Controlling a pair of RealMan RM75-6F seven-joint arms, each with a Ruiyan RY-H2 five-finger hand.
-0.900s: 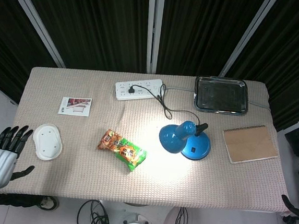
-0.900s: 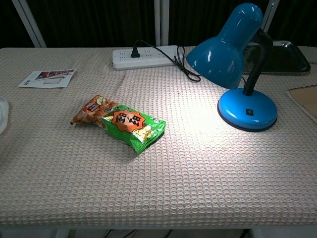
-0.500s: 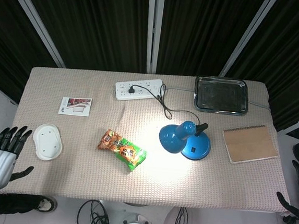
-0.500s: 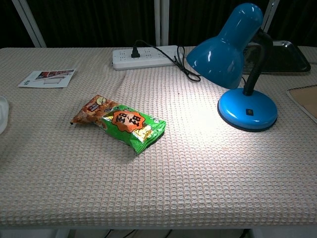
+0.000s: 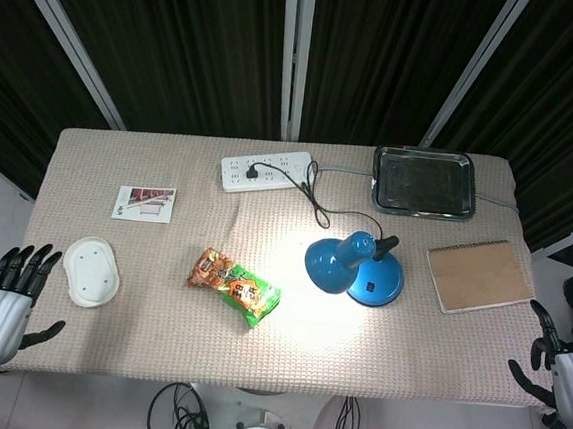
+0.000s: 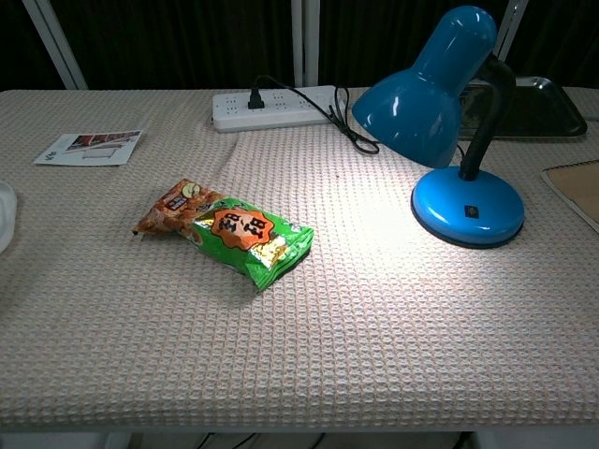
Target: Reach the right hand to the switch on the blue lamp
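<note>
The blue lamp [image 5: 352, 268] stands lit right of the table's middle, its shade [image 6: 423, 88] tilted toward the left. A small black switch [image 6: 472, 211] sits on top of its round base [image 5: 377, 280]. My right hand [image 5: 563, 382] is off the table's right front corner, fingers half curled and empty, far from the lamp. My left hand [image 5: 0, 302] hangs open beyond the left front corner. The chest view shows neither hand.
A green snack bag [image 5: 234, 286] lies left of the lamp. A brown notebook [image 5: 479, 276] lies to its right, a metal tray [image 5: 423, 181] behind it. A white power strip [image 5: 266, 170] feeds the lamp's black cord. A white dish [image 5: 91, 271] and a card [image 5: 144, 203] sit at the left.
My right hand has come up and in from the frame's right edge toward the table's front right corner. My left hand has stayed at the same height. The lamp stays lit.
</note>
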